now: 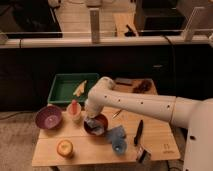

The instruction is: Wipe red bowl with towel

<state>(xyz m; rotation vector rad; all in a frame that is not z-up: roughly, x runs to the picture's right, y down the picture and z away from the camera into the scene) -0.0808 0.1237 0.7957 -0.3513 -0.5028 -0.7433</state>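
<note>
The red bowl (95, 128) stands on the wooden table (160, 135), left of its middle. A pale blue-grey towel (96, 125) lies bunched inside the bowl. My gripper (93, 120) reaches down from the white arm (135, 104) to just above the bowl's back-left rim. The arm's wrist hides most of the gripper and part of the bowl's far rim.
A purple bowl (48, 118) and a cup with a red thing (75, 111) stand left of the red bowl. A green tray (64, 92) is behind them. An orange fruit (65, 147), a blue cup (118, 142) and a black pen (138, 132) lie near the front.
</note>
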